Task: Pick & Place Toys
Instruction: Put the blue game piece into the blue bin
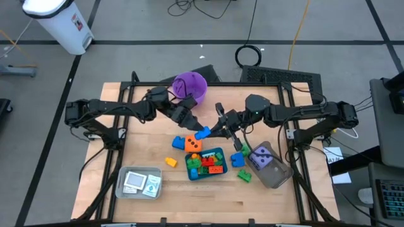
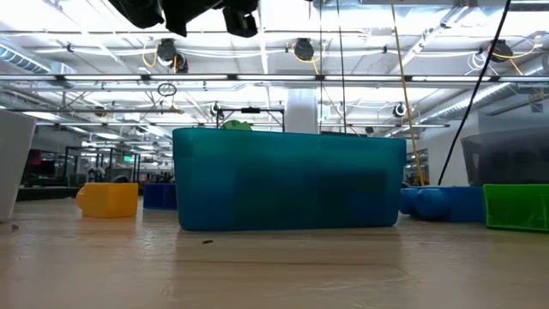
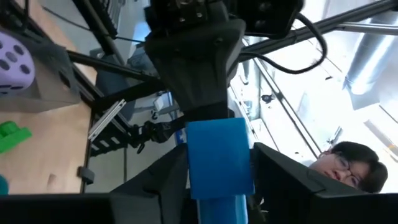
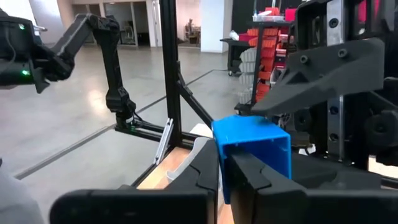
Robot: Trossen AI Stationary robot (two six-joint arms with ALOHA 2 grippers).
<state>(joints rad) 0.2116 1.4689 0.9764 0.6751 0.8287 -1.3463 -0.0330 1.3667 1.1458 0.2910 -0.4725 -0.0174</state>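
Meeting point: hovering above the table's middle, your two grippers face each other over one blue brick [image 1: 202,133].
Left gripper [image 1: 191,124]: your left arm reaches in from beside the purple bucket [image 1: 190,86]; in its wrist view the fingers [image 3: 283,180] flank the blue brick [image 3: 217,158], pinching it.
Right gripper [image 1: 218,130]: you see it come from the right side; in its wrist view both fingers [image 4: 202,171] clamp the same blue brick [image 4: 252,152], so both hold it at once.
Teal tray [image 1: 219,152]: it sits just in front of the grippers, filled with red, green and blue bricks; an orange die [image 1: 193,144] rests at its rear left corner.
Loose bricks: you have a blue brick [image 1: 178,143] beside the die, a yellow brick [image 1: 171,162] left of the tray, a green brick [image 1: 244,176] to its right.
Purple die [image 1: 261,159]: it lies in the grey tray [image 1: 278,176] at the right.
Cards [image 1: 134,181]: they lie in the clear tray [image 1: 140,171] at front left.
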